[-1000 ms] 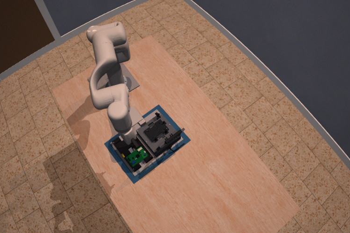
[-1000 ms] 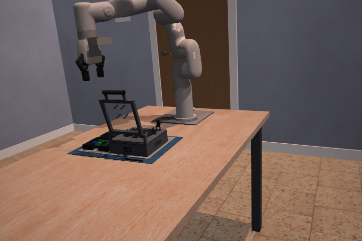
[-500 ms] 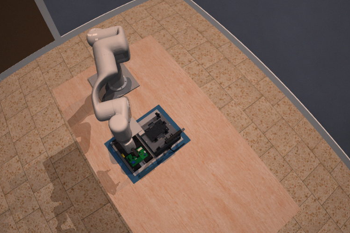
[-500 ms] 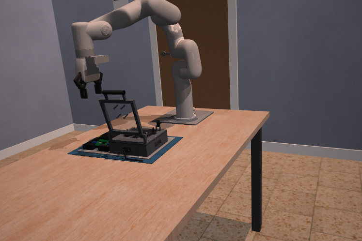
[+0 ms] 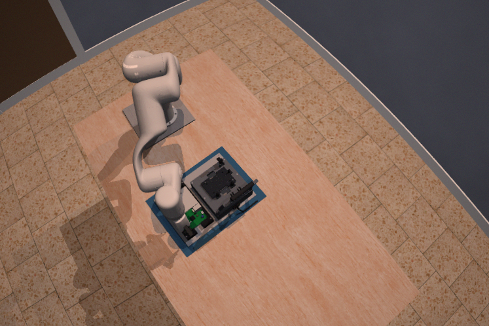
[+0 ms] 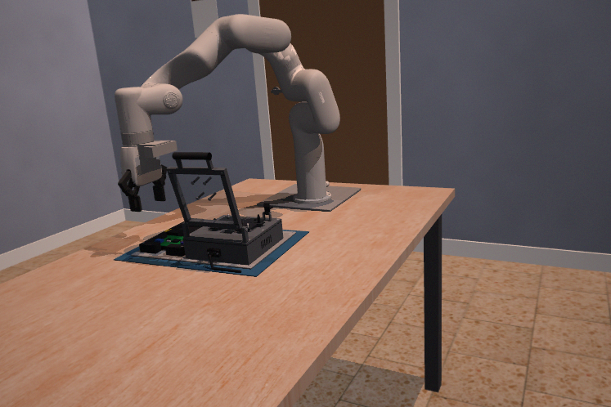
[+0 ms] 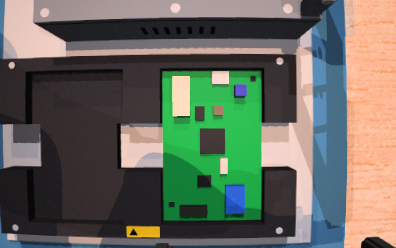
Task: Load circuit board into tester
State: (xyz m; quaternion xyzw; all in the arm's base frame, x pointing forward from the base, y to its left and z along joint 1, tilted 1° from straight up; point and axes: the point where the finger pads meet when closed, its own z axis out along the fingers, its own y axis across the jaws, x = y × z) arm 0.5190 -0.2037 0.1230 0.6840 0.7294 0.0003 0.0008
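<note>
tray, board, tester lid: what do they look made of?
Tray: matte black, likely moulded plastic, with no shine and recessed pockets.
Circuit board: flat green laminate, probably fibreglass, with chips on top.
Tester lid: dark frame around a see-through pane, glass or acrylic, since the wall shows through it.

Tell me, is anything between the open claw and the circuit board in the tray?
Nothing visible is. The open claw hangs above the tray, and the circuit board lies uncovered in the tray's right pocket. The tester's raised lid stands beside the claw.
</note>
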